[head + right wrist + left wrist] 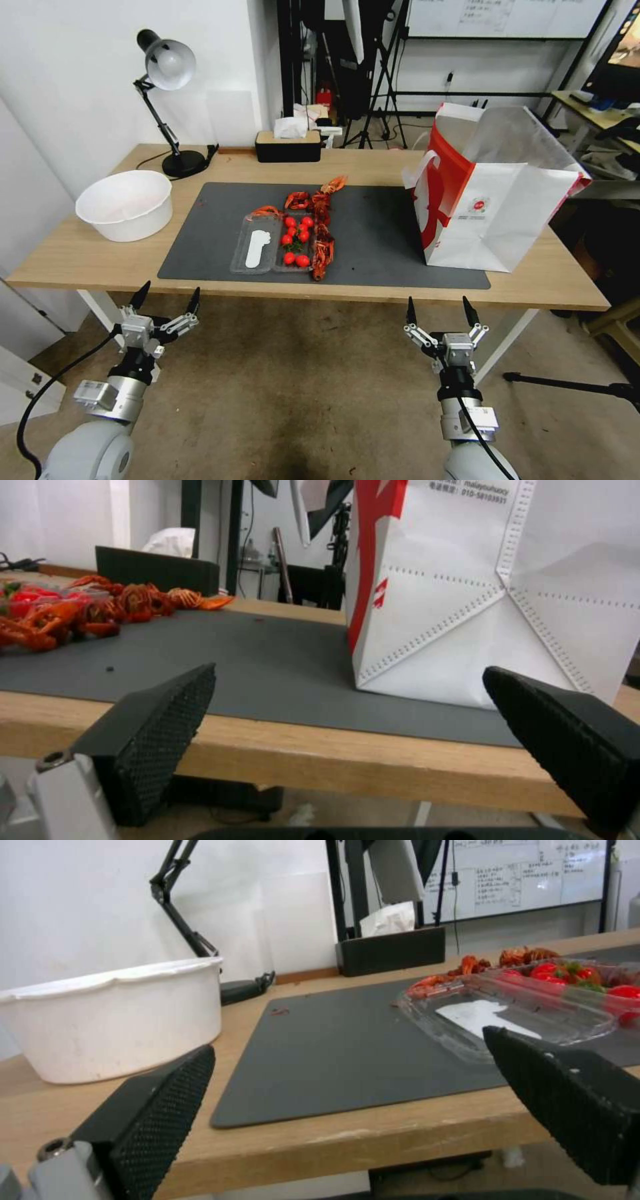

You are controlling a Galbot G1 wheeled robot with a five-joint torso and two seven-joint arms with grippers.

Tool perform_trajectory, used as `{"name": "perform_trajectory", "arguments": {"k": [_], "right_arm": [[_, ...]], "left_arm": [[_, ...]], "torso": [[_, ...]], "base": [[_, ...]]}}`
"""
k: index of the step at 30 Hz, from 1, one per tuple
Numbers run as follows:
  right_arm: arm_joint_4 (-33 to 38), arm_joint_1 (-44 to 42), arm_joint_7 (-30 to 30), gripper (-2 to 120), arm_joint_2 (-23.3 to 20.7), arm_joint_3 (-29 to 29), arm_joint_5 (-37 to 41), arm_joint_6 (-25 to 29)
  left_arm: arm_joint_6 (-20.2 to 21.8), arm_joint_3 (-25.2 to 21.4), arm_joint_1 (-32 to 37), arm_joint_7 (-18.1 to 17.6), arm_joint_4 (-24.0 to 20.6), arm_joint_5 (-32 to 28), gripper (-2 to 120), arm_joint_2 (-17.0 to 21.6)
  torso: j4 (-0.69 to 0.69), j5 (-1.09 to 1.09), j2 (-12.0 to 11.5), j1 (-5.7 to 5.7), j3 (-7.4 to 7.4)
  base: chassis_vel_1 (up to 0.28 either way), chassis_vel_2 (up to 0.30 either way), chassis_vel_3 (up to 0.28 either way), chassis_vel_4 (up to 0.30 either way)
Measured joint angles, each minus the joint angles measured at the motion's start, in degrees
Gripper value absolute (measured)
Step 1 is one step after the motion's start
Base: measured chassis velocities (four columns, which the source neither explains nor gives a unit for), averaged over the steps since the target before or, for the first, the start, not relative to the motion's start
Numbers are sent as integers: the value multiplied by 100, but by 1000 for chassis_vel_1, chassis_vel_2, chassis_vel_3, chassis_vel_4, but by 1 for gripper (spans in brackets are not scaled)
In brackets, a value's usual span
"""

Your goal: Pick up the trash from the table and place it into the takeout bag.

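Note:
The trash in view is a line of red crayfish shells (323, 250) (100, 610) on the dark grey mat (380, 233) at the middle of the table (80, 260). They lie beside a clear tray (267, 243) (507, 1015) that holds red tomatoes. The takeout bag (500, 213) (467, 605) stands upright and open-topped on the mat's right end. My left gripper (169, 293) (348, 1040) hovers open below the table's front edge, left of the tray. My right gripper (439, 305) (350, 670) hangs open below the front edge, before the bag. Both are empty.
A big white bowl (125, 203) (113, 1015) sits on the table's left end. A black desk lamp (170, 100) and a black tissue box (288, 143) stand along the back edge. Tripods and a desk crowd the room behind the bag.

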Motion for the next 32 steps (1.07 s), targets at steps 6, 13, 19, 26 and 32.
{"name": "perform_trajectory", "arguments": {"k": [6,13,19,26,32], "right_arm": [[-23,-6,20,100,12,-29,32,-4],[-24,-19,40,100,18,-32,51,-4],[-24,-29,43,100,21,-38,84,-4],[-24,-32,42,100,22,-44,101,-4],[-23,-34,43,100,24,-46,108,-3]], "left_arm": [[-15,-2,-9,-1,9,0,100,17],[-16,1,-18,-5,9,-1,100,33],[-22,21,-30,-18,9,10,100,33],[-25,30,-35,-23,13,19,100,32],[-26,34,-37,-27,15,22,100,31]], "torso": [[0,0,0,0,0],[0,0,0,0,0],[0,0,0,0,0],[0,0,0,0,0],[0,0,0,0,0]], "base": [[0,0,0,0],[0,0,0,0],[0,0,0,0],[0,0,0,0],[0,0,0,0]]}}
